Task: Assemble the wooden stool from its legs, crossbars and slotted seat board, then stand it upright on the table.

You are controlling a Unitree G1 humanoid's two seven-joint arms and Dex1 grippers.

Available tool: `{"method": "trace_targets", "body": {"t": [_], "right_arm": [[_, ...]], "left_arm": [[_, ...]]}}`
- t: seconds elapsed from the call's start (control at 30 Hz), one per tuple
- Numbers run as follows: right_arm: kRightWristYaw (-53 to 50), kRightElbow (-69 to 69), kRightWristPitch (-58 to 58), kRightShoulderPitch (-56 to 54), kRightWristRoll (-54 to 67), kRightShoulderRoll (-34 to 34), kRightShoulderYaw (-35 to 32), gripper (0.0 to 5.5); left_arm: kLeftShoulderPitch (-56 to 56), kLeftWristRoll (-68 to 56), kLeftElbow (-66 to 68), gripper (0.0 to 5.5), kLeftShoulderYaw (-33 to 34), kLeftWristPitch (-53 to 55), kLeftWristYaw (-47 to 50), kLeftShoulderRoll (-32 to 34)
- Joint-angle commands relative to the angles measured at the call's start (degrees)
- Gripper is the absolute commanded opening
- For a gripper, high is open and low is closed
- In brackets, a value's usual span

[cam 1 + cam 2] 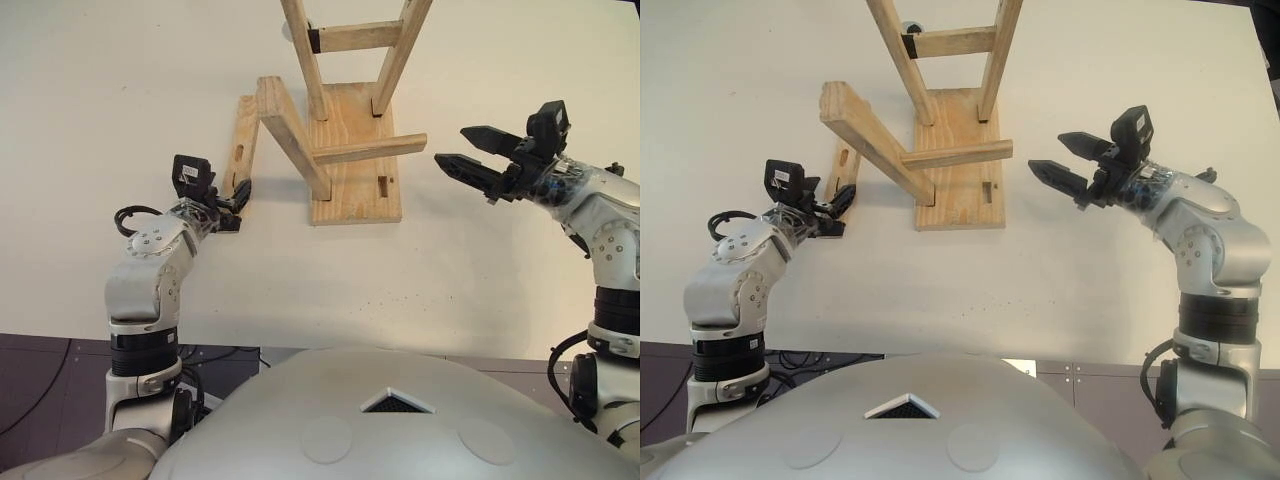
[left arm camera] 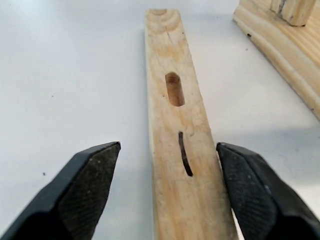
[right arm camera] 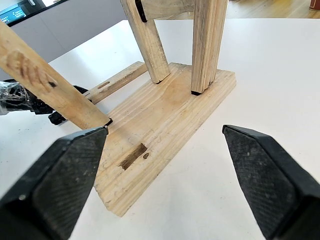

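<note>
While the seat board [image 1: 355, 160] lies flat mid-desk [image 1: 120, 80], slots up, three legs are plugged into it. Two upright legs [image 1: 305, 60] sit in the 12 o'clock end, joined higher up by a crossbar [image 1: 358, 37]. The tilted leg [image 1: 290, 130] sits in the 7 o'clock corner and leans toward 10 o'clock. A second crossbar [image 1: 370, 150] sticks out of it toward 3 o'clock, its free end hanging over the board's edge and attached to nothing. The empty slot [image 1: 383, 184] is at the 5 o'clock corner.

A loose leg [image 1: 243, 140] lies flat on the desk at 9 o'clock of the board, just beside it, mortise hole facing up. The left end effector [image 1: 238, 205] is at that leg's 6 o'clock end, low to the desk. Its fingers [image 2: 90, 175] are spread on either side of the wood with a gap on the left side only, gripping nothing.

The right end effector [image 1: 452, 145] hangs above the desk at 3 o'clock of the board, near the free crossbar end and apart from it. It points toward 9 o'clock, spread wide, nothing in it.
</note>
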Motion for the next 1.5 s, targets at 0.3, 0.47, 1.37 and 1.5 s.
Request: {"method": "trace_targets", "body": {"t": [0.3,0.47,1.37,1.5], "right_arm": [[-1.57,-0.28,-0.49,-0.01,-0.62,1.41,-0.38,4.22],[-8.55,2.15,4.93,-10.18,10.91,6.21,-9.7,4.22],[-26.51,-3.22,16.09,-33.51,51.53,21.4,-3.87,2.61],[-26.42,-3.26,15.28,-33.54,52.53,21.69,-3.69,2.09]], "left_arm": [[-1.21,0.61,0.55,2.08,-0.1,-0.78,-2.21,2.4],[-16.41,-13.22,1.87,2.0,11.2,-9.75,-11.17,2.29],[-34.98,-60.69,1.87,2.0,8.47,10.96,-29.58,9.14],[-34.51,-61.62,1.14,2.0,7.51,12.18,-29.96,10.35]]}}
